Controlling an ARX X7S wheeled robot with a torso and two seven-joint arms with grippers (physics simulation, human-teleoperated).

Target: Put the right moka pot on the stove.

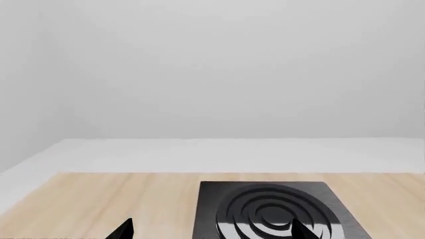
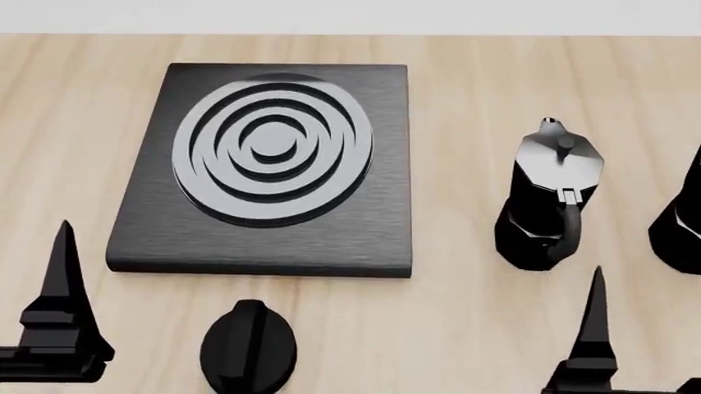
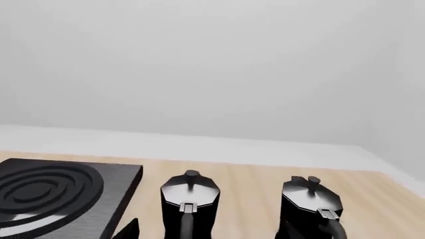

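Note:
Two glossy black moka pots stand on the wooden table to the right of the stove [image 2: 274,164]. The right moka pot [image 3: 311,204] is cut off by the frame edge in the head view [image 2: 681,215]. The other pot [image 2: 551,201] stands between it and the stove [image 3: 53,194]. My right gripper [image 3: 207,232] is open and empty, low over the table's near side, facing the handle of the nearer left pot [image 3: 189,201]. My left gripper [image 1: 212,230] is open and empty in front of the stove [image 1: 272,209]. One finger [image 2: 62,287] of the left and one finger [image 2: 595,324] of the right show in the head view.
A small black knob [image 2: 249,346] lies on the table just in front of the stove's near edge, between my two arms. The light wooden table [image 2: 471,312] ends at a white floor and wall behind.

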